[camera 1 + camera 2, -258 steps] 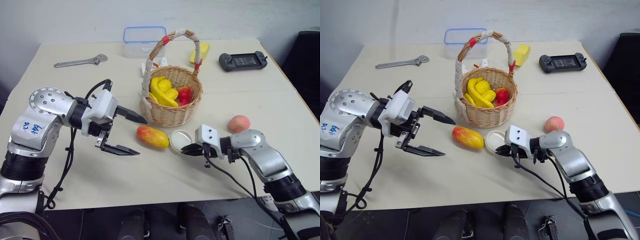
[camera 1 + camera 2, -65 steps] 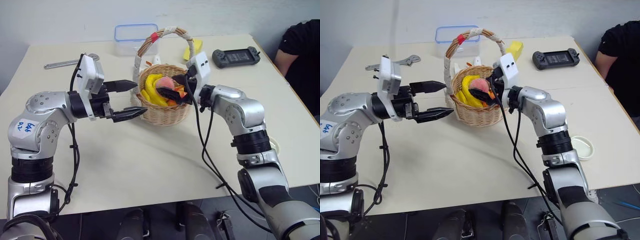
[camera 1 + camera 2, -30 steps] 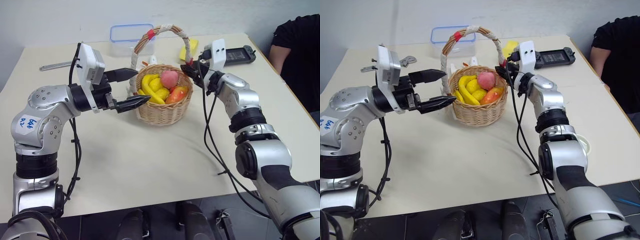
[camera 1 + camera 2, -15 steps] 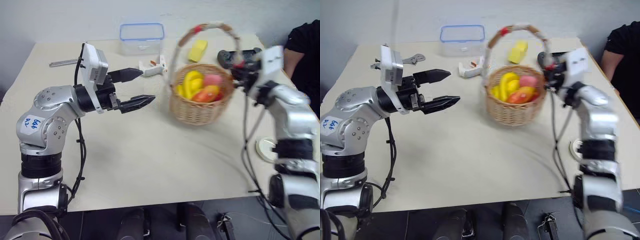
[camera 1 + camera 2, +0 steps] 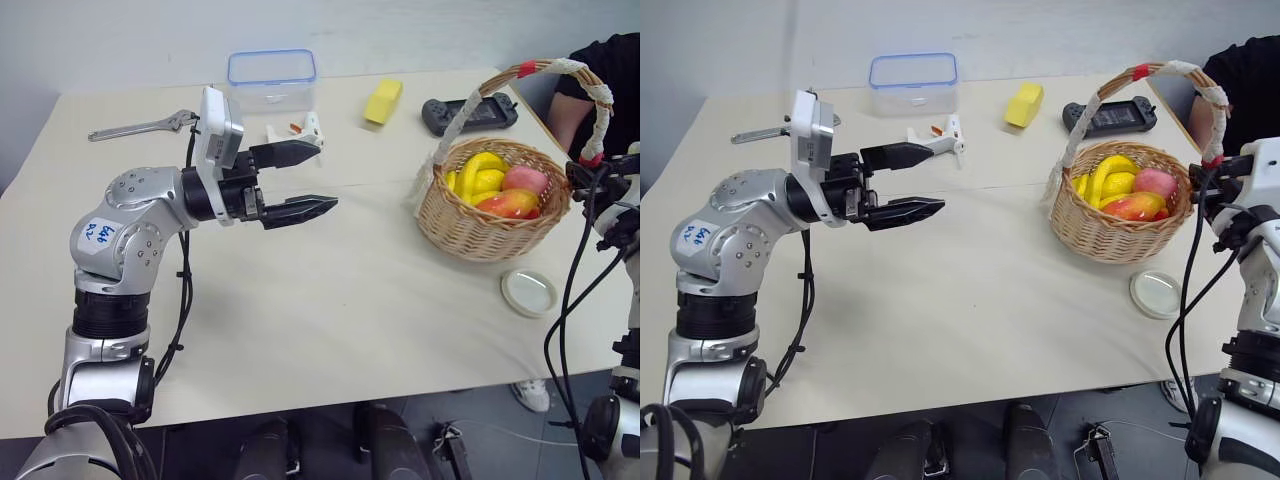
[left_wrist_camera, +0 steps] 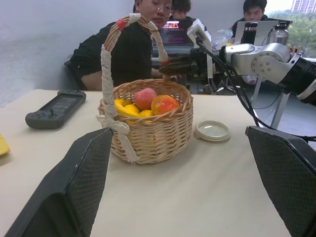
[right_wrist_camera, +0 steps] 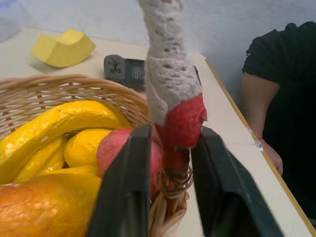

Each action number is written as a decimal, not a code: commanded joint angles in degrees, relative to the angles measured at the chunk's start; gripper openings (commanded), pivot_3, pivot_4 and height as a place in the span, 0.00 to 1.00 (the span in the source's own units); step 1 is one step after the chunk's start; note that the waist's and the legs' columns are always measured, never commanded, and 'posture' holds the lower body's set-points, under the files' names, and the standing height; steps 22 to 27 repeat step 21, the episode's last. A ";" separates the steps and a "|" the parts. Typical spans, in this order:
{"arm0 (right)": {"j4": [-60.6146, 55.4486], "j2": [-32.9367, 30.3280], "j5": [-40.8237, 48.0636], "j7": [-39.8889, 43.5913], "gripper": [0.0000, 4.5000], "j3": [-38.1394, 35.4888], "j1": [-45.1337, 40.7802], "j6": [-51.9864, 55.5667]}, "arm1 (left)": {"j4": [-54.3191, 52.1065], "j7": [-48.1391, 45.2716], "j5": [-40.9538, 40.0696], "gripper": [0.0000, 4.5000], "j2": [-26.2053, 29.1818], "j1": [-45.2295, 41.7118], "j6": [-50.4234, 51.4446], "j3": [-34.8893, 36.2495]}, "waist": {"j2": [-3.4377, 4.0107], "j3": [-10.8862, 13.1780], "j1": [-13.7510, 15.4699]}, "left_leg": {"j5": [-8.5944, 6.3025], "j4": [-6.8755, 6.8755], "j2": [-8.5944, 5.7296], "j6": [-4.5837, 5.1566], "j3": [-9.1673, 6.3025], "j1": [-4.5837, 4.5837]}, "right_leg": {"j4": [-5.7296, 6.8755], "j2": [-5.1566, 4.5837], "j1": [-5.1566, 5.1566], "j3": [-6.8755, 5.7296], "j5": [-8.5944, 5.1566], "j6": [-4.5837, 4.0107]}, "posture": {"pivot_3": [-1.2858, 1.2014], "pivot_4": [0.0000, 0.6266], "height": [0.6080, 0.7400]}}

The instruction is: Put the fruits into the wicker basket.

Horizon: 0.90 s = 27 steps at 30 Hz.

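Note:
The wicker basket [image 5: 482,222] stands on the table near its right edge. Inside it the mango [image 5: 512,204] and the peach [image 5: 524,180] lie beside yellow bananas [image 5: 478,172]. My right gripper [image 7: 175,132] is shut on the handle's red tape band [image 7: 180,123], just above the basket's rim at its right side. The peach [image 7: 116,148] and the mango [image 7: 44,202] sit close below that grip. My left gripper [image 5: 325,177] hovers open over the middle of the table, pointing at the basket from well to its left, nothing between its fingers.
A white lid [image 5: 529,292] lies in front of the basket. At the back are a blue-rimmed clear box [image 5: 271,80], a yellow sponge [image 5: 383,101], a game controller [image 5: 468,111], a wrench [image 5: 140,125] and a small white tool [image 5: 300,130]. A person [image 5: 610,60] sits at the right.
My right gripper has dragged the basket by its handle from the table's middle to the right edge. The left gripper stays open and drifted slightly right. The view has also shifted.

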 commanded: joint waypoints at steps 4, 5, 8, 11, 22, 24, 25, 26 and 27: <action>-10.01 -4.80 7.15 3.39 0.80 -7.20 7.60 6.08 | 0.80 -1.84 0.45 1.00 0.31 -1.61 -1.87 -0.13 | 0.01 0.00 0.66 | 0.02 0.03 -0.03 0.05 -0.03 -0.03 | 0.00 -0.05 0.01 0.00 0.01 0.02 | 0.52 0.24 1.00; -11.71 -6.90 8.35 5.53 0.87 -9.04 10.31 8.04 | 0.94 -2.22 0.43 1.00 0.59 -1.55 -1.88 -0.04 | 0.02 0.01 0.90 | 0.02 0.02 -0.04 0.05 -0.04 -0.03 | 0.00 -0.06 0.00 -0.01 0.01 0.02 | 0.52 0.24 1.00; -13.84 -14.65 13.37 15.79 0.99 -17.29 19.87 14.85 | 1.73 -3.96 0.46 1.00 2.11 -1.24 -2.06 0.30 | 0.03 0.00 2.08 | 0.02 0.00 -0.04 0.06 -0.11 -0.08 | -0.09 -0.05 0.00 -0.07 0.01 0.02 | 0.52 0.24 1.00; -12.19 -20.93 16.62 29.36 0.99 -24.71 29.27 18.02 | 2.55 -5.92 0.44 1.00 3.72 -1.10 -2.37 0.30 | 0.01 0.00 2.05 | -0.01 0.07 -0.04 0.13 -0.11 -0.07 | -0.19 -0.04 0.08 -0.08 0.05 0.07 | 0.52 0.24 1.00; 0.73 -31.72 18.82 43.46 0.99 -32.87 32.17 22.05 | 4.11 -9.62 0.31 1.00 5.34 -1.77 -2.79 0.43 | 0.00 0.00 0.97 | -0.45 0.07 0.11 0.22 -0.10 0.67 | -0.73 -0.08 0.90 -0.12 0.10 0.02 | 0.52 0.24 1.00; 0.73 -31.72 18.82 43.46 0.99 -32.87 32.17 22.05 | 4.11 -9.62 0.31 1.00 5.34 -1.77 -2.79 0.43 | 0.00 0.00 0.97 | -0.45 0.07 0.11 0.22 -0.10 0.67 | -0.73 -0.08 0.90 -0.12 0.10 0.02 | 0.52 0.24 1.00; 0.73 -31.72 18.82 43.46 0.99 -32.87 32.17 22.05 | 4.11 -9.62 0.31 1.00 5.34 -1.77 -2.79 0.43 | 0.00 0.00 0.97 | -0.45 0.07 0.11 0.22 -0.10 0.67 | -0.73 -0.08 0.90 -0.12 0.10 0.02 | 0.52 0.24 1.00; 0.73 -31.72 18.82 43.46 0.99 -32.87 32.17 22.05 | 4.11 -9.62 0.31 1.00 5.34 -1.77 -2.79 0.43 | 0.00 0.00 0.97 | -0.45 0.07 0.11 0.22 -0.10 0.67 | -0.73 -0.08 0.90 -0.12 0.10 0.02 | 0.52 0.24 1.00; 0.73 -31.72 18.82 43.46 0.99 -32.87 32.17 22.05 | 4.11 -9.62 0.31 1.00 5.34 -1.77 -2.79 0.43 | 0.00 0.00 0.97 | -0.45 0.07 0.11 0.22 -0.10 0.67 | -0.73 -0.08 0.90 -0.12 0.10 0.02 | 0.52 0.24 1.00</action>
